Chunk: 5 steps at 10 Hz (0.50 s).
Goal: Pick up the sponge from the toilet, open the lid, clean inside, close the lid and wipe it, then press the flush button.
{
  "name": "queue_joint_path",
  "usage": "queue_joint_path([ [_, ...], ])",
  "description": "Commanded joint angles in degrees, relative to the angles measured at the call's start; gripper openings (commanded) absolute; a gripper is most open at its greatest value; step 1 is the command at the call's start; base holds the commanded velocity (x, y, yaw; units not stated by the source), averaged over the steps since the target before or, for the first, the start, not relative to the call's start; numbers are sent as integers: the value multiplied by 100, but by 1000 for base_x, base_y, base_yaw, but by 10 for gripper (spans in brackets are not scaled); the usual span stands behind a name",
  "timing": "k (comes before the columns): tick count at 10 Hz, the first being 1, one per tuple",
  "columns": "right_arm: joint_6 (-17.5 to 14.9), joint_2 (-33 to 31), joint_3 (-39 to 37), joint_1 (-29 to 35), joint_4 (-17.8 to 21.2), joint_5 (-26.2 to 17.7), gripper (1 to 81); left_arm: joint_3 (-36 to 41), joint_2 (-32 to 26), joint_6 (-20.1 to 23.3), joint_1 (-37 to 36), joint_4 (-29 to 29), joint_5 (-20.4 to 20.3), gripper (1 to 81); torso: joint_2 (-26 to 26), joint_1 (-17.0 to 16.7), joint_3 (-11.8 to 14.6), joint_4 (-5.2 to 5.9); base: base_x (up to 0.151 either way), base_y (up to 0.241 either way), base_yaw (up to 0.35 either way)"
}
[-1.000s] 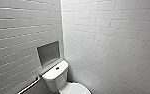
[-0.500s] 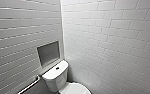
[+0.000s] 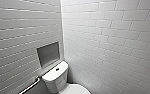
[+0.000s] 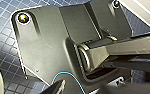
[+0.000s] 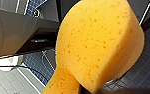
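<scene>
sponge [image 5: 98, 45] squeezed at right wrist | toilet [image 3: 56, 78] against tiled wall [image 3: 111, 37]

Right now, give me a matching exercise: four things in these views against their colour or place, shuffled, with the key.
1 sponge
2 flush button
3 floor tiles
4 grab bar

a dark blue
b on the wall
c orange-yellow
d on the tank top

Pairs: 1-c, 2-d, 3-a, 4-b.
</scene>
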Motion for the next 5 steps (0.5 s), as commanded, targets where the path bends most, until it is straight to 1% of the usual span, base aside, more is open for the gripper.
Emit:
queue_joint_path([
  [1, -38, -83, 86, 244, 35, -354, 10, 163, -85, 18, -299, -26, 236, 811, 0, 0, 0, 0, 89, 0, 0],
  [5, -29, -118, 86, 236, 43, -354, 10, 172, -102, 18, -290, -44, 227, 811, 2, 0, 0, 0, 89, 0, 0],
])
